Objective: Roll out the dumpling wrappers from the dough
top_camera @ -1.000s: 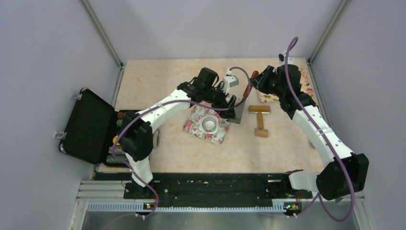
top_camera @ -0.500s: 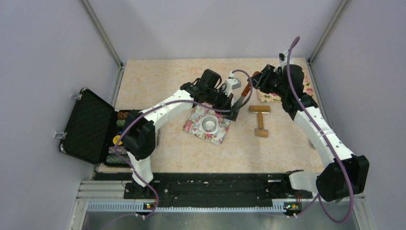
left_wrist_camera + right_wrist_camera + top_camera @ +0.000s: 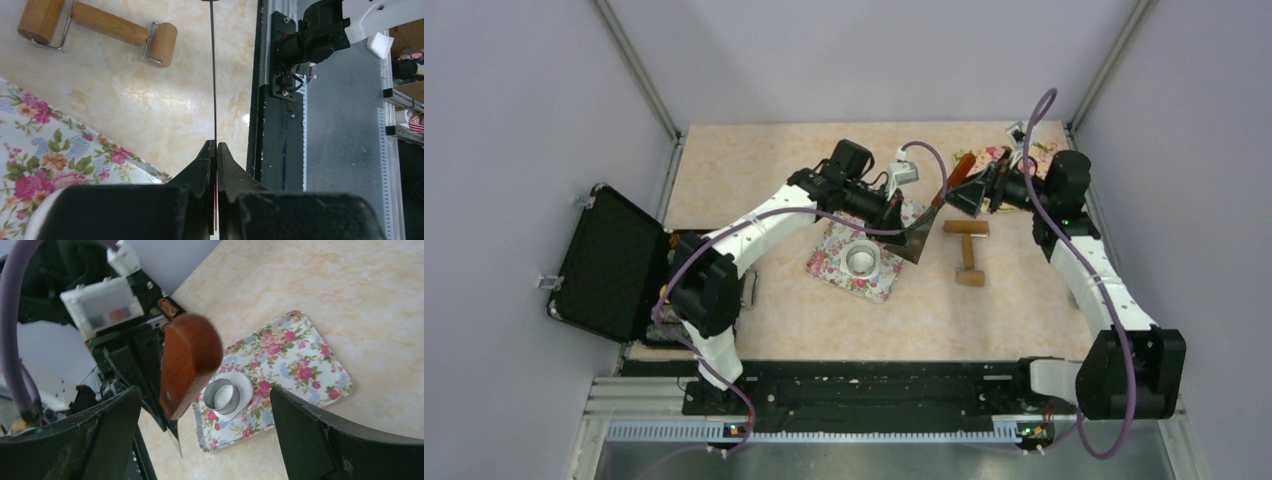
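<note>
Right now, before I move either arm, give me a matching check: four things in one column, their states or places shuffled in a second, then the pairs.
Things:
1. left gripper
2. right gripper
3. wooden roller
4. metal ring

States or places:
A. standing on the white disc on the floral mat
B. open, clear of the wooden handle
C. lying on the bare table
D. shut on the thin blade

Pairs: 1-D, 2-B, 3-C, 4-A.
</note>
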### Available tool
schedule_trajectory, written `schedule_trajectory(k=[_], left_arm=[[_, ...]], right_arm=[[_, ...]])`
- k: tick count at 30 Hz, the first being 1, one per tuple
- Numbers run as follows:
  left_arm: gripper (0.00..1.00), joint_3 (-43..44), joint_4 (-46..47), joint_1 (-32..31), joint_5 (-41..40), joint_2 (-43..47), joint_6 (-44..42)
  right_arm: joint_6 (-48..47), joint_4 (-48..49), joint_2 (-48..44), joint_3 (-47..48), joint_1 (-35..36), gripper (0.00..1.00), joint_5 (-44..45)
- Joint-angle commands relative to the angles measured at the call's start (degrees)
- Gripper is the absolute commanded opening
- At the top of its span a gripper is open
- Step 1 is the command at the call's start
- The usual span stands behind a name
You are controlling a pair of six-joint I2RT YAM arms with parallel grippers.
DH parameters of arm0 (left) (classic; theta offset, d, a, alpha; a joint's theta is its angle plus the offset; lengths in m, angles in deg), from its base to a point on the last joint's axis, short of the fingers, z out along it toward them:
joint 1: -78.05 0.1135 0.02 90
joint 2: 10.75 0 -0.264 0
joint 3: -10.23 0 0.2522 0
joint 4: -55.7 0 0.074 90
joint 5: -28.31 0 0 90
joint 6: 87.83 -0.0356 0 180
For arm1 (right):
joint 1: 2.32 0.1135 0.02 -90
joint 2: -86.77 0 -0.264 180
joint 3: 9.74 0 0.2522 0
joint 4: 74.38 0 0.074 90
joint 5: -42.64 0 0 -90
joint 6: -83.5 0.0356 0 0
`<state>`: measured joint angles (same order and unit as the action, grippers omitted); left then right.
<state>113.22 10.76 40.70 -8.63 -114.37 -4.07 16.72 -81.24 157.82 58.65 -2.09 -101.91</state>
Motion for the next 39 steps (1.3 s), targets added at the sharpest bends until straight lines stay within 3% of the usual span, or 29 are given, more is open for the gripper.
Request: schedule_trajectory(k=[1, 13, 19, 23, 27, 32, 39], left_arm=[[0.00, -0.11, 2.61, -0.10, 6.23, 1.76, -0.22], [0.00, -0.08, 3.14, -0.64, 9.45, -2.21, 1.64], [0.00, -0.29, 3.14, -1.06, 8.97, -2.03, 1.33], [0.00, -0.61, 3.05, -1.22, 9.51, -1.78, 1.02], [0.00, -0.85, 2.34, -1.50, 9.32, -1.44, -0.15], [0.00, -1.25, 1.72, -1.90, 8.74, -0.70, -1.70], [0.00, -1.25, 0.87, -2.12, 7.96, -1.10, -2.70]], right_arm=[[-3.42, 13.46, -4.44, -4.51, 0.03, 0.97, -13.10], [-8.33, 11.15, -2.99, -5.26, 5.99, 0.88, -14.68], [-8.84, 10.66, -2.57, -5.25, 6.09, 0.67, -14.24], [-9.15, 10.31, -1.94, -4.95, 6.05, 0.65, -12.44], [-7.72, 11.27, 0.03, -3.91, 6.06, 0.52, -15.59], [-4.94, 11.33, 3.72, -2.19, 6.08, 0.50, -20.73], [-1.56, 14.66, 4.04, -2.26, 6.01, 0.49, -21.30]])
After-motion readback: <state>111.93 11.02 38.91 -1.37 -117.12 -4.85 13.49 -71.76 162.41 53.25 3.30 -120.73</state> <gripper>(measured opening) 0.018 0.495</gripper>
